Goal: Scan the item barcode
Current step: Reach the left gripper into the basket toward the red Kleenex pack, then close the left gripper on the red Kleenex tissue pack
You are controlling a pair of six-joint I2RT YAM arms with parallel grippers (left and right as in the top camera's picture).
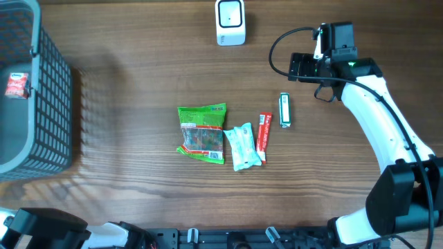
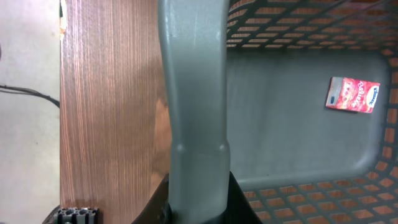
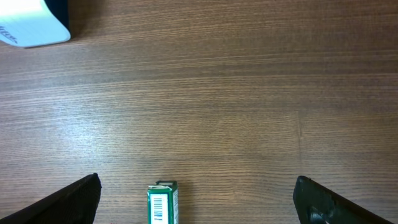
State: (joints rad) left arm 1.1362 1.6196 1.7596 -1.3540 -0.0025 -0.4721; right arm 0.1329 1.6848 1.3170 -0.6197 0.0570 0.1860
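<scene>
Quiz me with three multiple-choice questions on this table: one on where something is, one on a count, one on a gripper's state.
1. The square red packet lies: A in the basket, B on the bag, C in the right gripper.
2. Items in the mid-table row: A two, B four, C six.
3. The right gripper is: A shut on the box, B open, empty, C shut on the stick.
Answers: A, basket walls surround it; B, bag, pale packet, stick, box; B, fingers spread over bare wood.
</scene>
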